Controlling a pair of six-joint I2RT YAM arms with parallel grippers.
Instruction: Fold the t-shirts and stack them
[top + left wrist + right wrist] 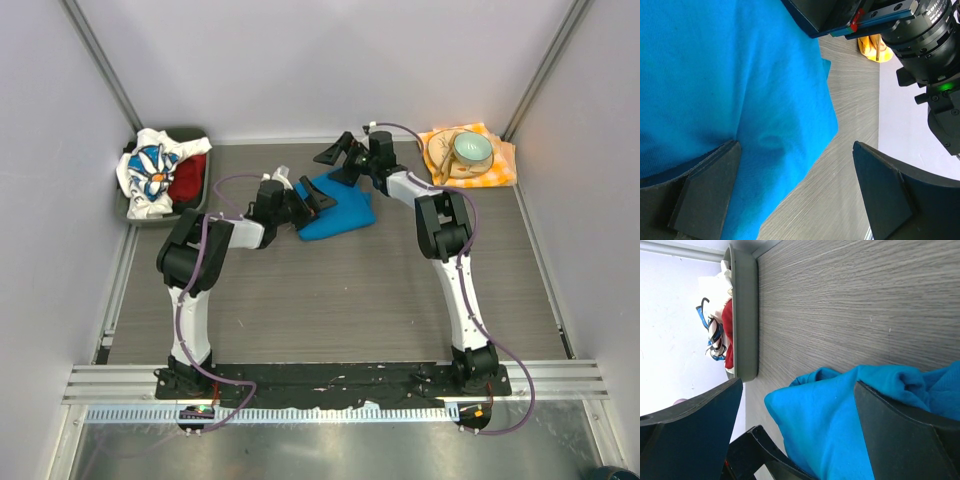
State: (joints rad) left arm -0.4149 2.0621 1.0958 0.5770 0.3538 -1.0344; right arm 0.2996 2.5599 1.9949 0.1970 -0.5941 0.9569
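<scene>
The plain blue t-shirt (pixel 340 215) lies folded on the table in the middle, toward the back. My left gripper (pixel 312 197) is open at its left edge. In the left wrist view (pixel 797 192) one finger (pixel 705 192) rests over the blue cloth (pixel 740 75) and the shirt's edge runs between the jaws. My right gripper (pixel 336 166) is open over the shirt's far end. In the right wrist view (pixel 800 435) a hump of blue cloth (pixel 835 415) sits between its fingers. The daisy-print shirt (pixel 148 170) and the red shirt (pixel 186 183) lie bunched in a grey bin (pixel 198 135).
The bin stands at the back left corner and also shows in the right wrist view (pixel 744 315). An orange-and-white checked napkin (pixel 500 160) with a plate and a green bowl (pixel 472 148) sits at the back right. The two grippers are close together over the blue shirt.
</scene>
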